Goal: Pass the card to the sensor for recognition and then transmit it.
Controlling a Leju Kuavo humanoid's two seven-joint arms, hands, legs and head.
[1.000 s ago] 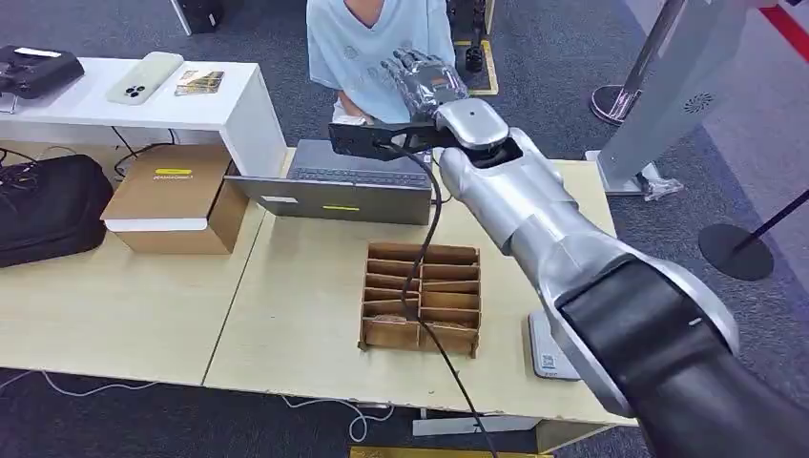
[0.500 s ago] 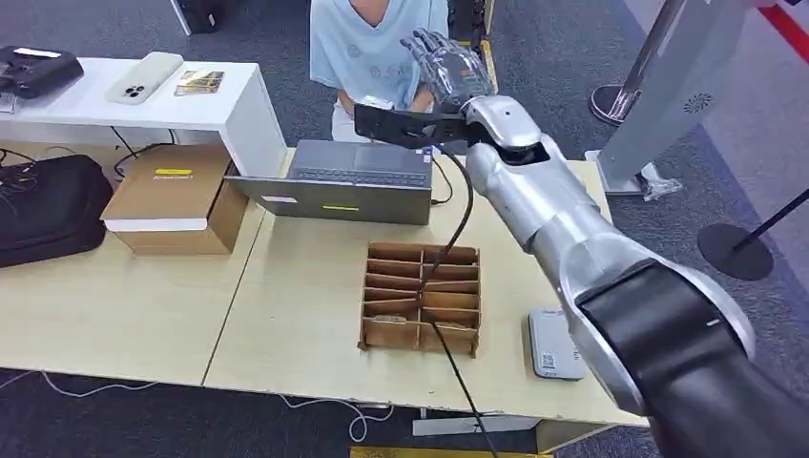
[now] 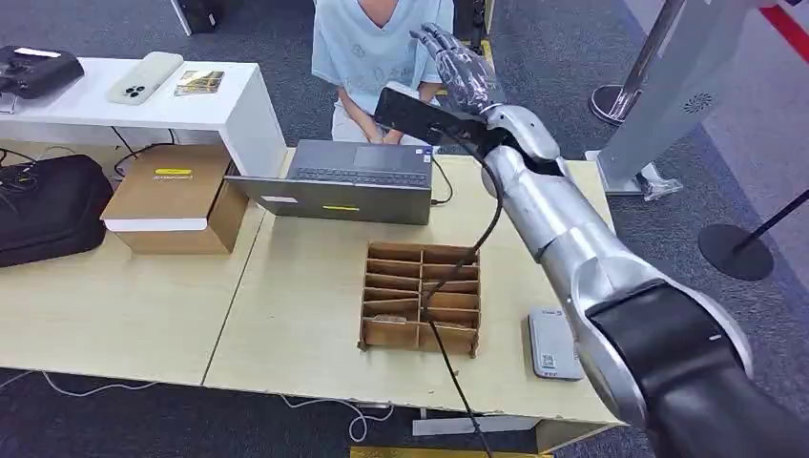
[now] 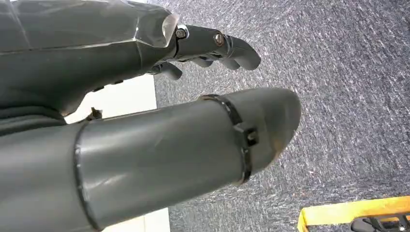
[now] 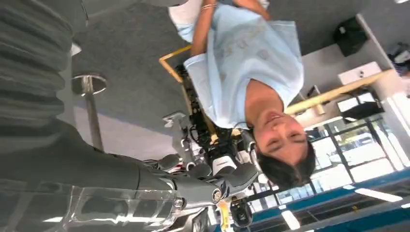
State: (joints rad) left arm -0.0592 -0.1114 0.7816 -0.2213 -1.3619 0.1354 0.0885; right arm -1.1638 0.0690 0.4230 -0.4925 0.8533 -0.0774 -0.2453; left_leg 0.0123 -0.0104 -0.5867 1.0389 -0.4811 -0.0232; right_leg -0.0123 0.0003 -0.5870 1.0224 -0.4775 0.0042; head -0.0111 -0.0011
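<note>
The right hand [image 3: 458, 67] is raised past the far edge of the table [image 3: 286, 286], its fingers [image 3: 441, 46] spread and pointing up toward the person [image 3: 367, 48] seated behind the laptop [image 3: 353, 181]. No card can be made out between those fingers in the head view, and the right wrist view shows them only partly curled with nothing plainly pinched, so the hand is empty. The card's own place is uncertain: a pale slip seems to lie in a lower compartment of the brown cardboard divider tray [image 3: 422, 298], well back from the fingers toward the robot, but it is too small to name.

The grey card reader [image 3: 551, 345] lies flat on the table just beside the tray, behind the fingers and under the forearm; this hand is much the nearer to it. A black cable hangs from the wrist across the tray and could snag.

The left hand [image 4: 145, 145] hangs over carpet, fingers open, holding nothing that I can see.
</note>
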